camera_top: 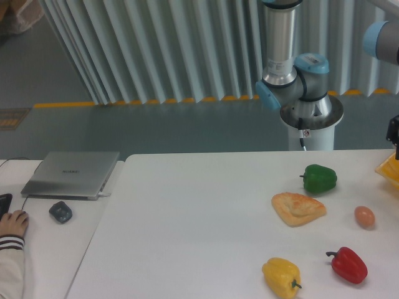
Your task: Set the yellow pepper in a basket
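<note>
White surface [187, 218] takes up most of the view, smooth & matte, a second lower desk butting its left side. UR5e arm [293, 75] stands behind the far edge on a round base, silver tube w/ blue joint caps; it reaches off to the right, so only a dark bit of the wrist shows at the right edge by the basket. The fingers aren't really visible there: can't tell if apart or together, and nothing looks held.

Closed grey laptop [72, 174] sits on the left desk, w/ a dark mouse [60, 212] in front and a person's hand [12, 223] at the edge, prob. an operator's spot kept apart from the work area.

Basket [389, 169]: only an angular yellow-orange corner pokes in at the right edge, rest cut off.

Food items spread out well apart, prob. so each can be grabbed w/o bumping a neighbour. Flat tan bread piece [298, 208], rough crusty top. Green pepper [320, 179] behind it, glossy, lobed. Red pepper [346, 265] near the front, glossy, stem to the left. Yellow pepper [281, 278] at the front edge, left of the red one, well apart from the basket; glossy lobed body, short dark stem pointing right, lying on its side. Small brownish egg [365, 216], smooth, right of the bread.

Task not yet started by the look of it.
</note>
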You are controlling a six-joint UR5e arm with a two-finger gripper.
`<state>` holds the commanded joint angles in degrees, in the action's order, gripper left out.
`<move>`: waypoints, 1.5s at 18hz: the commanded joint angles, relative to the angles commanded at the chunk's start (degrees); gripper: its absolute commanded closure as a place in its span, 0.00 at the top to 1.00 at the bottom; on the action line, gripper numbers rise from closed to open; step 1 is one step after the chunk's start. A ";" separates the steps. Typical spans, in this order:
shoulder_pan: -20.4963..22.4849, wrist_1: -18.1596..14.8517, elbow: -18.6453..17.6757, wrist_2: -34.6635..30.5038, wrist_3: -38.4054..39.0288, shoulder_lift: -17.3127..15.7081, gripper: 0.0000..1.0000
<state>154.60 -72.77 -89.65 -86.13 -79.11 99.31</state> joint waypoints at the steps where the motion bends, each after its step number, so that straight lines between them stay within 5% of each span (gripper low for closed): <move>1: 0.09 -0.09 0.26 0.18 0.35 -0.09 1.00; 11: -1.05 0.35 -0.44 0.88 1.85 0.97 1.00; 16: -1.32 4.91 -2.46 0.88 1.67 1.50 1.00; 27: -3.86 7.64 -3.34 0.88 4.38 2.90 1.00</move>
<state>150.74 -65.14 -92.99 -85.25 -74.72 102.21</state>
